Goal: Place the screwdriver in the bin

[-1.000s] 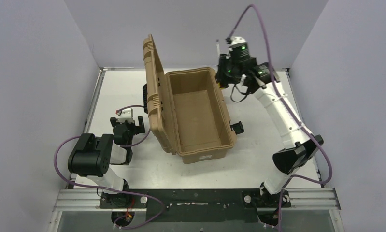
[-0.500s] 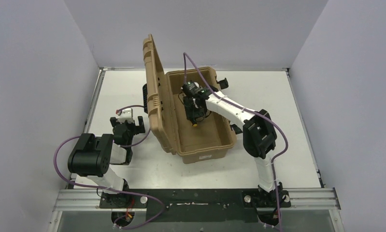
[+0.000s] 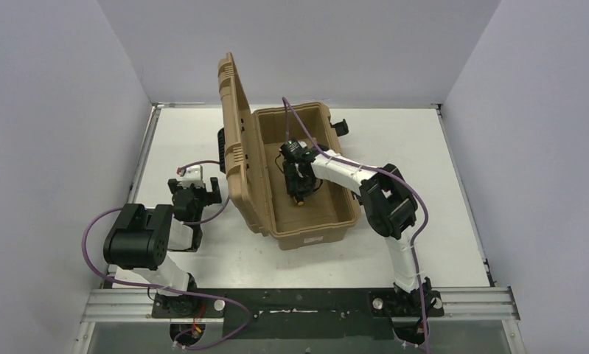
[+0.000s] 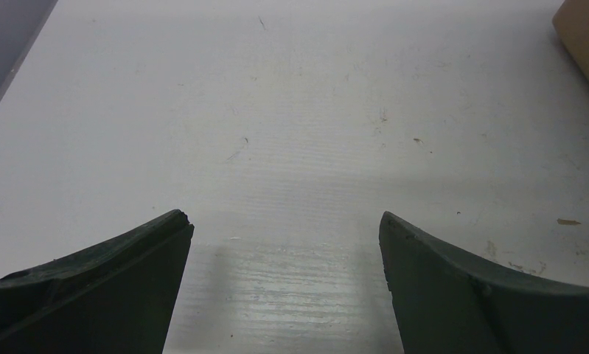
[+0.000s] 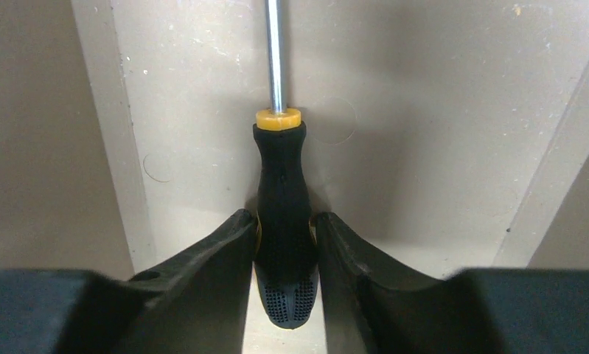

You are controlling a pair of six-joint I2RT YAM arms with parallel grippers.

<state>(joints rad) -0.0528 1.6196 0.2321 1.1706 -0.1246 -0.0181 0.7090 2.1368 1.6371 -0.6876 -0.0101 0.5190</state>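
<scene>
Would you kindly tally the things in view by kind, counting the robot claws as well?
Screwdrivers: 1, the screwdriver, gripped by its black handle.
Bins: 1, the bin, lid open.
Claws: 2, the right claw inside the bin, the left claw open over the table.
Total: 4

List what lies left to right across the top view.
In order: left gripper → lid → bin, with the right gripper and the screwdriver inside it → right elbow.
</scene>
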